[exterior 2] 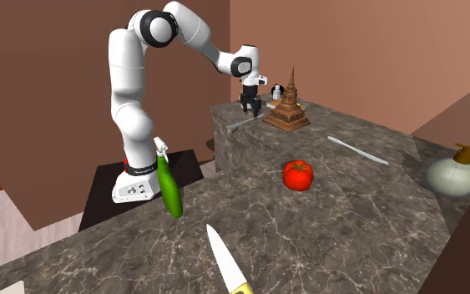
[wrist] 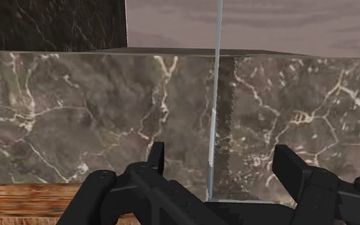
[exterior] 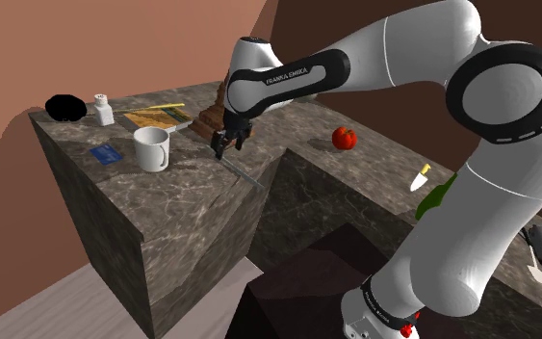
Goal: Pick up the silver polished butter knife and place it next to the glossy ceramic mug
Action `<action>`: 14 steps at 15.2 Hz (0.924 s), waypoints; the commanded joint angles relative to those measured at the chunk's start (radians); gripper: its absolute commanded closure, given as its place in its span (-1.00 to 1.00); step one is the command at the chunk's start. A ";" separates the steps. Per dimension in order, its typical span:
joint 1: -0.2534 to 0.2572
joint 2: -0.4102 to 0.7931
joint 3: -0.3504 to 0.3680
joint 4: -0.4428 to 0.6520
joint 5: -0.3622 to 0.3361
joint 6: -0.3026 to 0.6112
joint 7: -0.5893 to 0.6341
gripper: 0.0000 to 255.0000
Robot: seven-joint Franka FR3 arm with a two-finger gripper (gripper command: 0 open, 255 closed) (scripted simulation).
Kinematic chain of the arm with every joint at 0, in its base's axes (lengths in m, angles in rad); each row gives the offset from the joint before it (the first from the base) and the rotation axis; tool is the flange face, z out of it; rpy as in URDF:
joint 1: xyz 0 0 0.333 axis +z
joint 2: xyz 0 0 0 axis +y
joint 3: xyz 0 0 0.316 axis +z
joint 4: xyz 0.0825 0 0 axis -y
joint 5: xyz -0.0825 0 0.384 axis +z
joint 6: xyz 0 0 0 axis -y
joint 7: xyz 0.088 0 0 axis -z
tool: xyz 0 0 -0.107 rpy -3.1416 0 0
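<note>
Now, the gripper hovered, jaws spread, over the butter knife by the counter edge mid-frame, right of the mug; it looked thin, stiff, slick, light, best pinched across its narrow width mid-length.

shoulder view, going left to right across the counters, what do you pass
black lump → white shaker → white mug → gripper → red tomato → yellow-handled knife

Dim directional light, distinct hard-edged shadows
</note>
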 commanded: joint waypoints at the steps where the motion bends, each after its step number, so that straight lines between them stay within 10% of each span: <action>1: 0.000 0.000 0.000 0.000 0.000 0.000 0.000 -1.00; 14: 0.001 -0.062 0.000 0.054 -0.004 -0.115 0.003 -1.00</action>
